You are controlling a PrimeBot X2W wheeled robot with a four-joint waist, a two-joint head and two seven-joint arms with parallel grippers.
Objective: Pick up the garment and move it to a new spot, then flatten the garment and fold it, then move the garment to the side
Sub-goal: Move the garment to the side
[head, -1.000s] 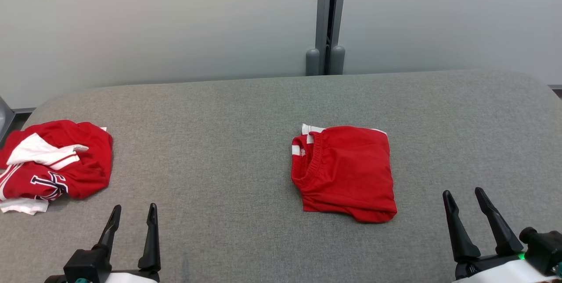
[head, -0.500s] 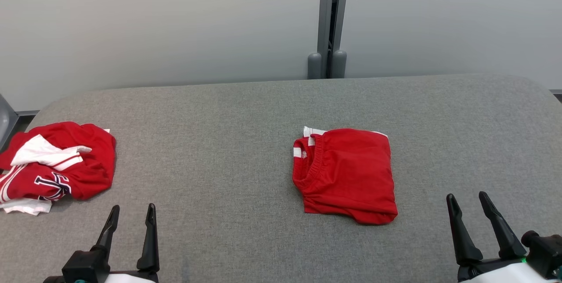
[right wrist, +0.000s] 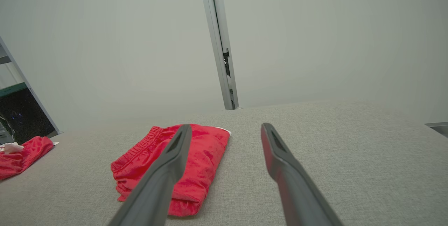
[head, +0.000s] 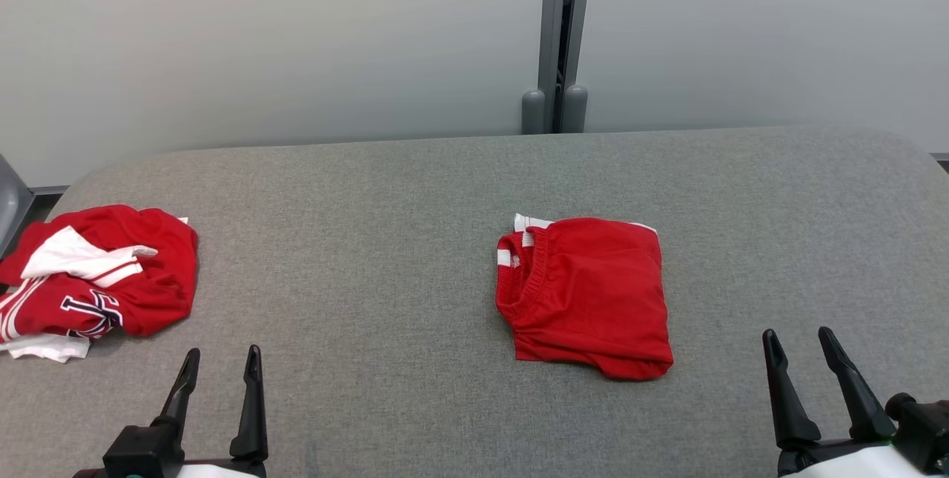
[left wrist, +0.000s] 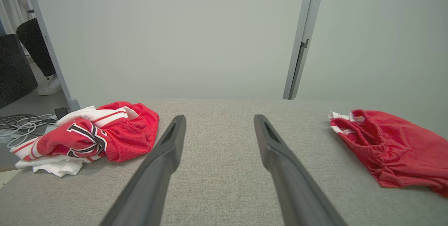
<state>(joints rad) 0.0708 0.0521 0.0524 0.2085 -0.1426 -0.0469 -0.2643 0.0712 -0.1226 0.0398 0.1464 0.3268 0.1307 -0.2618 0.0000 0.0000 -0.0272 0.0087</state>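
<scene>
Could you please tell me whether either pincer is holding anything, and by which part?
Nothing is held. The left pincer and right pincer both stand open and empty, clear of the folded red fabric shorts lying on the grey upholstered table.

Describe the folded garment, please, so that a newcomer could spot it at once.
On the grey table, look right of centre, in front of the wall post. The shorts lie there folded into a neat red block, unlike the crumpled red-and-white jersey at the left edge.
</scene>
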